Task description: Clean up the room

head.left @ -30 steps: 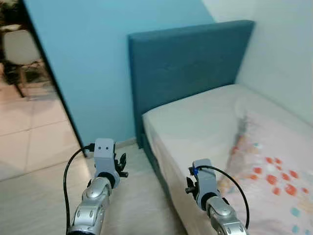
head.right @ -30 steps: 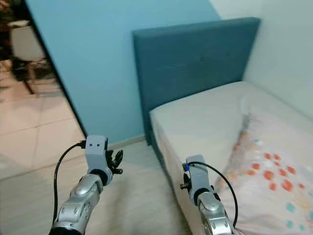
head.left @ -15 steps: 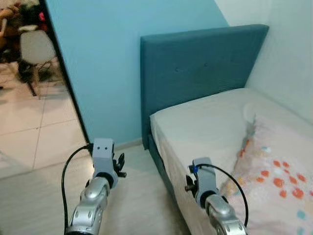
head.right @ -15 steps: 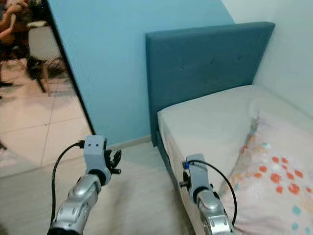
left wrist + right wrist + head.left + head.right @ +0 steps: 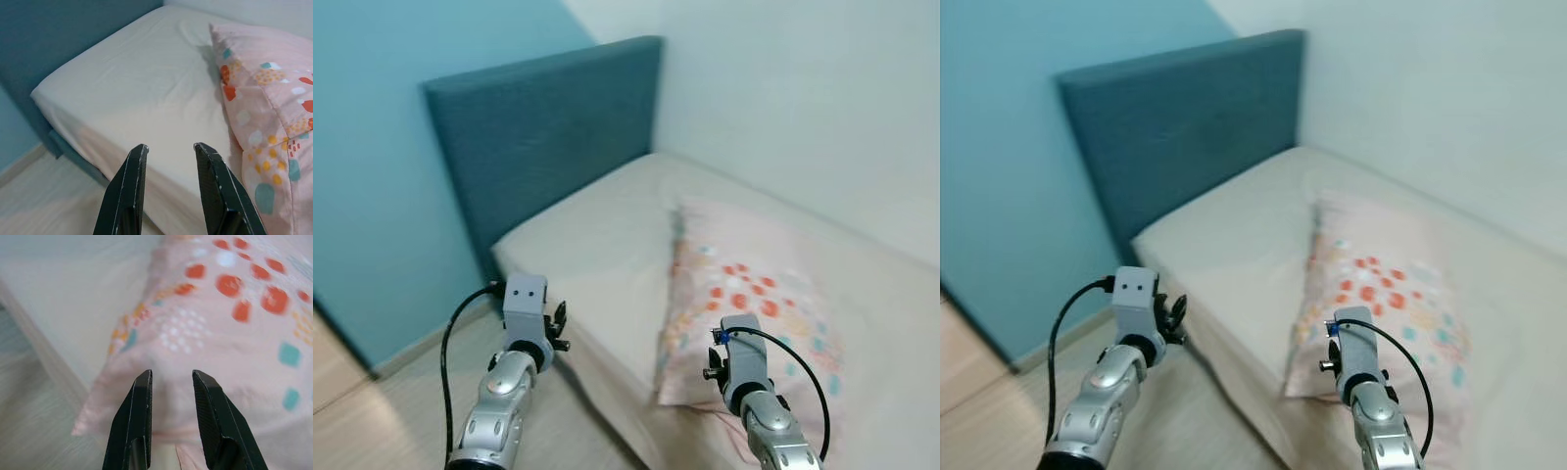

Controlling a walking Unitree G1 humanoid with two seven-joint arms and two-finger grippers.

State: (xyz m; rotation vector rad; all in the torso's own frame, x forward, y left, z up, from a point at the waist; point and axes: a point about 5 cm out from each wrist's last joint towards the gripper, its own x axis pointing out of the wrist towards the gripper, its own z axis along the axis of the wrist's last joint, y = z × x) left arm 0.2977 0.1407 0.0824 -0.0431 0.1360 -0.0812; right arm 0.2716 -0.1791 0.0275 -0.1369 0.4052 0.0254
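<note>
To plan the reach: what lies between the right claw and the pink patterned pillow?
Nothing: in the right wrist view, the open right claw faces the pink patterned pillow across bare air.

Bed (image 5: 597, 240) with cream sheet and blue headboard (image 5: 538, 127); a pink patterned pillow (image 5: 744, 294) lies flat on it.

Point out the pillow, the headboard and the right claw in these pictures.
pillow (image 5: 744, 294), left eye view, on its patterned top face.
headboard (image 5: 548, 127), left eye view, middle of its blue front panel.
right claw (image 5: 170, 399), right wrist view, midway between its black fingertips.
</note>
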